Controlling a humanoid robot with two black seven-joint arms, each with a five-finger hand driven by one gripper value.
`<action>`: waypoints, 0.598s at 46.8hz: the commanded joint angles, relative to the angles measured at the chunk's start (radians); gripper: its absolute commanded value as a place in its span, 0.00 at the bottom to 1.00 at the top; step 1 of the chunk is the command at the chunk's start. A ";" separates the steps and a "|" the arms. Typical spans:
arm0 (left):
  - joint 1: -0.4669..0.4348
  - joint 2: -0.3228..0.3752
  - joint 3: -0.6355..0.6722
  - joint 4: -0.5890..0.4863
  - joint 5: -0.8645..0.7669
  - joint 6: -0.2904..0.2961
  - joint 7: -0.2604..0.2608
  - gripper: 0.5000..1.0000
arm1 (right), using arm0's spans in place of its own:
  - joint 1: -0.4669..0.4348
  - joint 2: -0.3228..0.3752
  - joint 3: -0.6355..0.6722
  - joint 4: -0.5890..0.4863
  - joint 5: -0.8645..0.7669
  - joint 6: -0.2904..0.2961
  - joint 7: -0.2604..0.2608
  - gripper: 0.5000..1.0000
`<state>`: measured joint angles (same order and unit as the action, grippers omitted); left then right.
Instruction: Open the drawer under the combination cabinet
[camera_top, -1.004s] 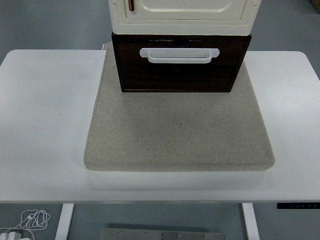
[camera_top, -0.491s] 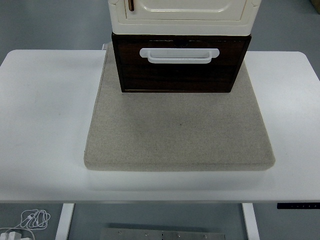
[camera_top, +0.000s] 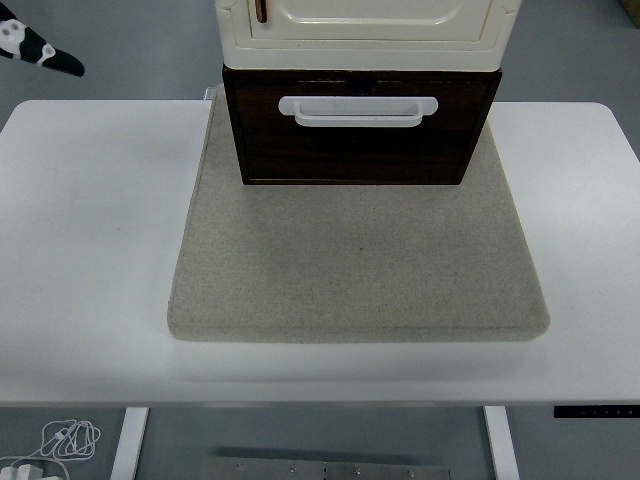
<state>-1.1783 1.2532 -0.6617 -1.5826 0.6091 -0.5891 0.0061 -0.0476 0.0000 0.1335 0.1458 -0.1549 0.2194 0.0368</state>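
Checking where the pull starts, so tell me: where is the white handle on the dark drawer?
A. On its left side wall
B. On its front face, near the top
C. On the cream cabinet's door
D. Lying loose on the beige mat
B: the white handle runs across the upper front of the dark drawer, just below the cream cabinet.

left hand (camera_top: 40, 50) | black, tapering to a point | small white markings

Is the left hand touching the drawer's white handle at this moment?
Apart. In the head view only a black tip of the left hand shows at the upper left corner, with grey floor behind the table between it and the white handle on the dark drawer.
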 joint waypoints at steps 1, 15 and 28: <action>-0.001 -0.046 0.001 -0.001 0.001 0.000 0.069 1.00 | 0.000 0.000 0.000 0.000 0.000 0.000 0.000 0.85; -0.009 -0.215 0.002 -0.001 0.054 -0.001 0.242 1.00 | 0.000 0.000 0.000 0.000 0.000 0.000 0.000 0.85; -0.239 -0.336 0.279 0.004 0.054 0.025 0.305 1.00 | 0.000 0.000 0.000 0.000 0.000 0.000 0.000 0.85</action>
<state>-1.3377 0.9422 -0.4754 -1.5805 0.6630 -0.5768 0.3112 -0.0473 0.0000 0.1334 0.1459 -0.1549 0.2194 0.0367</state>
